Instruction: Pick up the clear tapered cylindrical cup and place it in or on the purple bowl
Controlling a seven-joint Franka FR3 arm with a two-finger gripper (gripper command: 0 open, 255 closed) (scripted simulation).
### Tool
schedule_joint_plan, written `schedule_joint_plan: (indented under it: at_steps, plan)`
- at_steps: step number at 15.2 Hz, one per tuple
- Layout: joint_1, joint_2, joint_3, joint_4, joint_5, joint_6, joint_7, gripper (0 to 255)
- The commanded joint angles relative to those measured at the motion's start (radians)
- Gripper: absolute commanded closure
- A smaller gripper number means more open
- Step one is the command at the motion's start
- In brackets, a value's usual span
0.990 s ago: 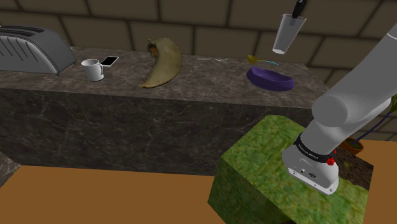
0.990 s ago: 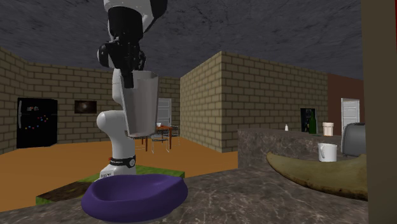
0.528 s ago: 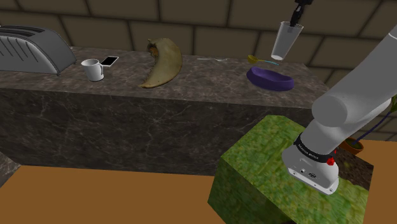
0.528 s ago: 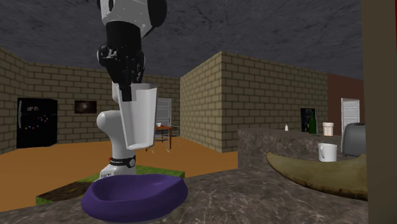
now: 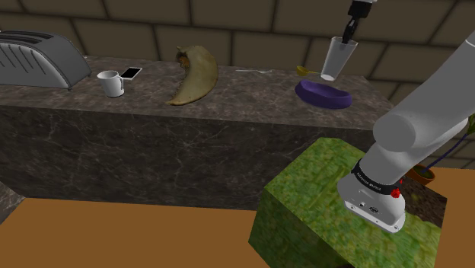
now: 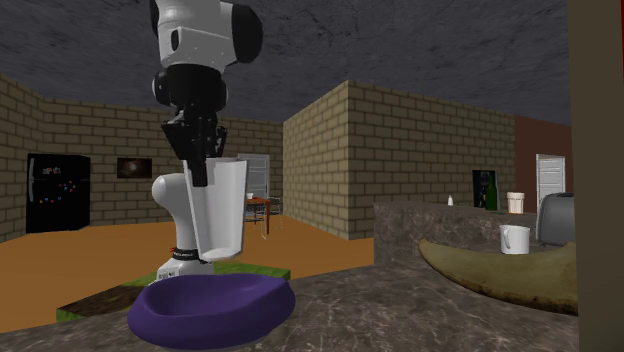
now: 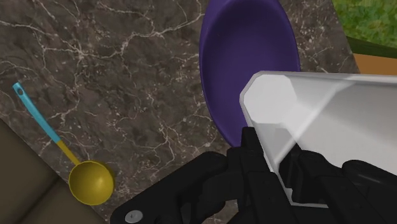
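Holding the clear cup (image 5: 337, 59) by its rim, my claw (image 5: 349, 36) is pinched shut on the cup wall; the wrist view suggests one finger inside and one outside. The cup hangs slightly tilted at 12 o'clock of the purple bowl (image 5: 314, 96) in the shoulder view. In the second exterior view its base is close over the bowl but apart from it. The bowl sits on the dark marbled worktop (image 5: 251, 91), with a yellow spoon (image 7: 91, 181) near it at about 11 o'clock in the shoulder view. I judge the carry done and the placing step in hand. Next I need a slow straight descent until the base rests in the bowl's hollow, then open the claw and lift clear. I can't tell if the cup is centred, so I watch the rim.
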Motion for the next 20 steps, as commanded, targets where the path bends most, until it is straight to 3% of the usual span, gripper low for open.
schedule_joint_plan:
  at_steps: [1, 8, 16, 17, 20]
  plan:
    - [0.0, -0.001, 0.0, -0.026, 0.0, 0.026, -0.002, 255]
    - [-0.001, 0.01, -0.002, -0.103, 0.005, 0.112, -0.011, 255]
    - [-0.001, 0.01, -0.002, -0.103, 0.005, 0.112, -0.011, 255]
    - [-0.001, 0.01, -0.002, -0.103, 0.005, 0.112, -0.011, 0]
    - [-0.001, 0.01, -0.002, -0.103, 0.005, 0.112, -0.011, 0]
